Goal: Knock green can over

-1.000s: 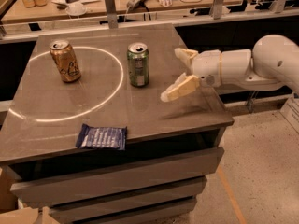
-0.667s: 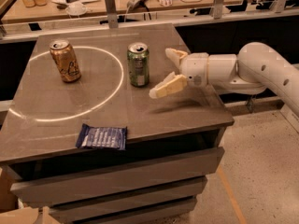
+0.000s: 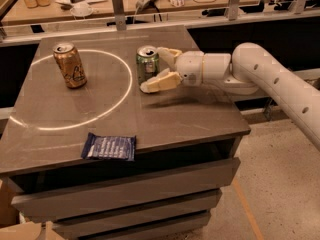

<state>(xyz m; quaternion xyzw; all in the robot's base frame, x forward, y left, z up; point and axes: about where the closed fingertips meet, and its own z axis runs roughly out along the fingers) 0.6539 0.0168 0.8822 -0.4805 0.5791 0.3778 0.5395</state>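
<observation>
Gripper (image 3: 156,70) sits low over the right half of the table (image 3: 200,119), reaching in from the right. Its two fingers are spread wide with nothing held. The green can (image 3: 147,66) stands upright just at their tips, and I cannot tell whether either finger touches it. My worry is a low push: the near finger (image 3: 159,82) lines up close to the can's base, so the can may slide leftward upright instead of toppling. If it does tip, I expect it could roll across the white ring (image 3: 125,91) toward the gold-brown can (image 3: 70,66), or off the far edge. The blue packet (image 3: 109,147) lies well apart at the front.
</observation>
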